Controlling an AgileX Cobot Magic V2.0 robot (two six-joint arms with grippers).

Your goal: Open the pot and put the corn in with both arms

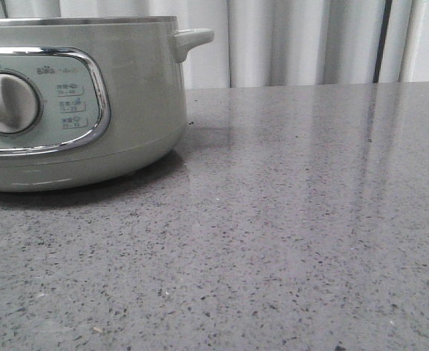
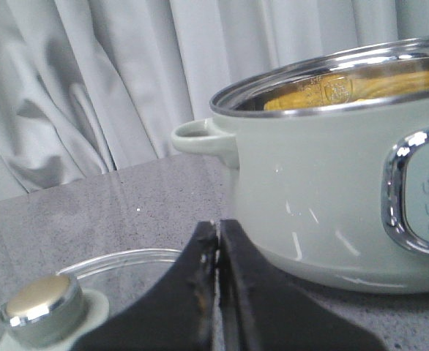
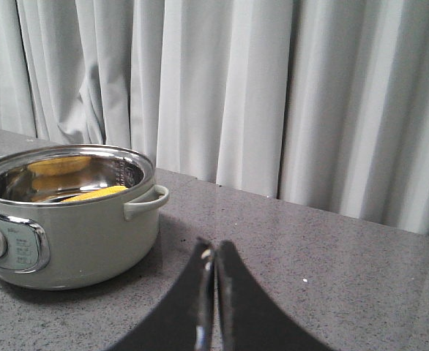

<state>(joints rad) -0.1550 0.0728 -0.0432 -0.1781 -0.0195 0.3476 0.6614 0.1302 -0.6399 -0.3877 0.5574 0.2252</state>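
Note:
The pale grey-green pot [image 1: 75, 110] stands at the left of the grey counter, its dial panel facing me. It stands open in the right wrist view [image 3: 68, 219], and the yellow corn [image 3: 96, 194] lies inside it. The left wrist view also shows the pot [image 2: 331, 175] with the corn [image 2: 361, 89] just inside its steel rim. The glass lid [image 2: 61, 307] with its metal knob lies flat on the counter beside the pot. My left gripper [image 2: 217, 228] is shut and empty between lid and pot. My right gripper [image 3: 213, 250] is shut and empty, off to the pot's side.
The grey speckled counter [image 1: 295, 219] stretches to the right of the pot. Pale curtains [image 3: 273, 88] hang behind the counter's far edge. The pot's small side handle [image 1: 192, 38] sticks out toward the right.

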